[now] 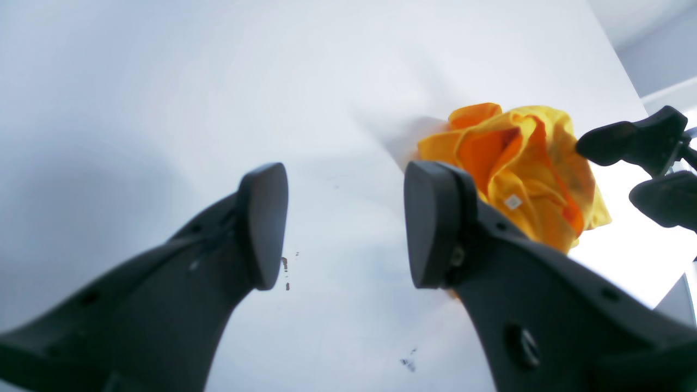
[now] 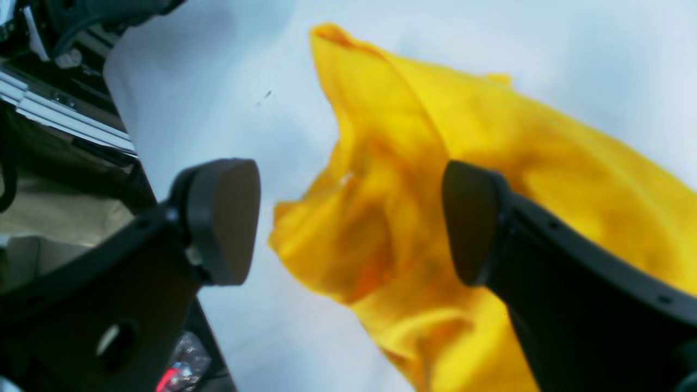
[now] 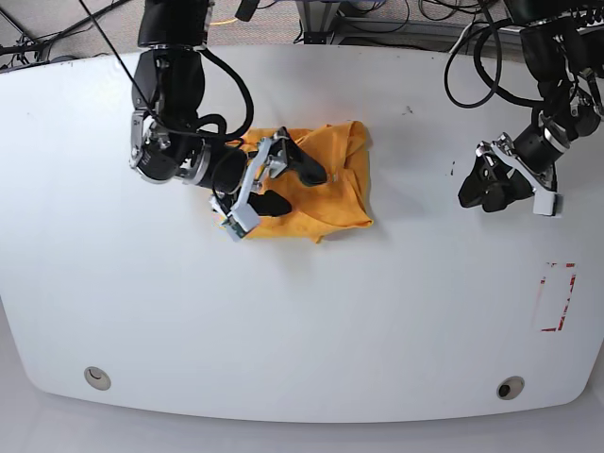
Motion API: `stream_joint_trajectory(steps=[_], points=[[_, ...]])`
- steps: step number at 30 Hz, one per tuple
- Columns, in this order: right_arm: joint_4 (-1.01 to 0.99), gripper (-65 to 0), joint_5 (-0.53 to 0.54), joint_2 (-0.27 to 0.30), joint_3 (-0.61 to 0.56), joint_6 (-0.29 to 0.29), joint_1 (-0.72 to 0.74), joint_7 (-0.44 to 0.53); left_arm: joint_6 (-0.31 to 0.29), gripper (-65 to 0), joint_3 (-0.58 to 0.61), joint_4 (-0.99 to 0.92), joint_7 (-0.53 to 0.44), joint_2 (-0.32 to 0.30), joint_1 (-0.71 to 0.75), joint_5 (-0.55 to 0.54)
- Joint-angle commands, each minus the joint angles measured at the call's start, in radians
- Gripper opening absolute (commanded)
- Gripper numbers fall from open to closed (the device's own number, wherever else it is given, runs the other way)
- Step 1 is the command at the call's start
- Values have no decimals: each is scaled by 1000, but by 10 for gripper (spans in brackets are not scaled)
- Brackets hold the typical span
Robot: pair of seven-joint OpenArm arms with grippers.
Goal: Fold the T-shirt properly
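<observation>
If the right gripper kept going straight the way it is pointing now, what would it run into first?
Most likely the T-shirt: the open right gripper points straight at the crumpled fabric, with nothing visible between, though depth is hard to judge.

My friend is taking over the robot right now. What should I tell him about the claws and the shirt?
Right claw: open, holding nothing, hovering over the T-shirt.
Left claw: open and holding nothing, off to the side over bare table, away from the shirt.
T-shirt: bunched in a crumpled heap near the middle of the table, with a small white tag showing.
Done: nothing folded so far.
Left: spread the shirt flat, then do all the folds.
</observation>
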Motion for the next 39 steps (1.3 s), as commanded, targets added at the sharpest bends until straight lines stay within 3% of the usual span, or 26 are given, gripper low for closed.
stream_joint_trajectory(steps=[1, 4, 13, 21, 26, 28, 35, 39], points=[[34, -154, 90, 35, 3, 9, -18, 28, -6, -337, 17, 14, -21, -15, -5, -25], [56, -154, 107, 65, -1, 9, -56, 30, -6, -337, 34, 11, -24, -13, 7, -18], [-46, -154, 99, 38, -38, 9, -81, 44, -6, -337, 215, 20, -25, -12, 1, 74], [-294, -155, -73, 6, -182, 9, 19, 214, -6, -336, 309, 68, -21, -12, -34, 130], [-224, -155, -79, 12, -178, 9, 40, 206, -6, -336, 398, 104, -24, -12, -60, 202], [-168, -155, -76, 25, -156, 9, 39, 180, -6, -336, 422, 112, -24, -12, -66, 234], [-76, -155, 21, 94, 83, 9, 48, 130, -6, -337, 580, 112, -27, -8, -118, 357], [-162, -155, 29, 161, 112, 9, 139, 130, -6, -337, 622, 109, -33, 76, -160, 432]])
